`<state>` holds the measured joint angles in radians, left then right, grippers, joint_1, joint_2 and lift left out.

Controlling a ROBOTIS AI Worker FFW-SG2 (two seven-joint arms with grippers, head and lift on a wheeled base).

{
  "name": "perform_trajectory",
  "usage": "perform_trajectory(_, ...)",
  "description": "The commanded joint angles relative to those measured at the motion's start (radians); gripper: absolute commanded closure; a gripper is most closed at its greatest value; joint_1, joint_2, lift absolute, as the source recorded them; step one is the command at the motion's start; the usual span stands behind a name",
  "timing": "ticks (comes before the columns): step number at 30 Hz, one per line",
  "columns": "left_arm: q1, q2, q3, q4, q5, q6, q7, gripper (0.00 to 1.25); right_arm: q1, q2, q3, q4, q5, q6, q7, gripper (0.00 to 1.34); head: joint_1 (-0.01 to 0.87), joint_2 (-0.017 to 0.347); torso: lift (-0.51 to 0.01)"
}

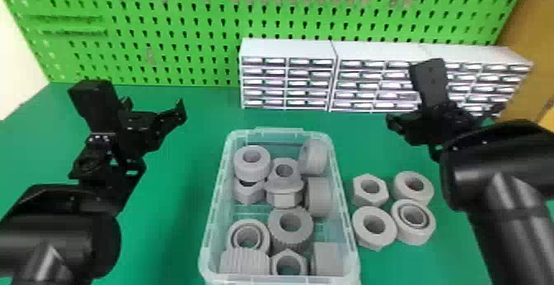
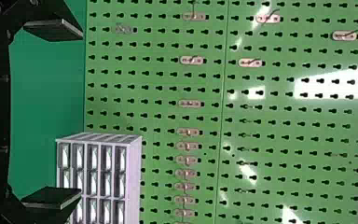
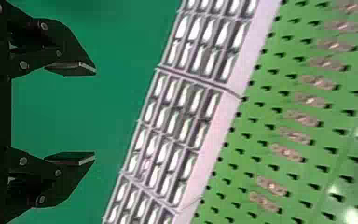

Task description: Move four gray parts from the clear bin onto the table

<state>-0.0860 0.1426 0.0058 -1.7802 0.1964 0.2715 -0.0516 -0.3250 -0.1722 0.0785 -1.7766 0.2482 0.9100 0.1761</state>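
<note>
Four gray parts (image 1: pixel 369 201) on table (image 1: pixel 173 230), beside clear bin (image 1: pixel 284 280). Count met; likely nothing left to move. Left gripper (image 2: pixel 81 113), right gripper (image 3: pixel 94 113) empty, fingers apart.

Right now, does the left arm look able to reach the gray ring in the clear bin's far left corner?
Probably yes: the left gripper is open and empty, the clear bin has no lid on it, and nothing covers the gray ring.
</note>
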Motion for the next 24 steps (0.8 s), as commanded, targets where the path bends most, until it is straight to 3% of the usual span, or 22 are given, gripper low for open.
perform_trajectory(1,-0.003,0.000,0.000,0.001,0.002,0.000,0.001,0.11,0.047,0.007,-0.019,-0.061,-0.069,-0.065,-0.010,0.59,0.687,0.026,-0.050)
perform_trajectory(12,-0.008,0.000,-0.003,0.001,-0.005,-0.002,0.001,0.11,0.161,0.013,-0.028,-0.116,-0.216,-0.256,-0.056,0.59,0.687,0.026,-0.050)
perform_trajectory(20,-0.009,0.002,-0.010,0.001,-0.011,-0.005,0.001,0.11,0.221,0.020,-0.029,-0.121,-0.244,-0.401,-0.093,0.59,0.687,0.026,-0.050)
perform_trajectory(24,-0.009,0.002,-0.015,0.002,-0.011,-0.005,-0.001,0.11,0.236,0.019,-0.020,-0.153,-0.201,-0.410,-0.130,0.58,0.687,0.026,-0.050)
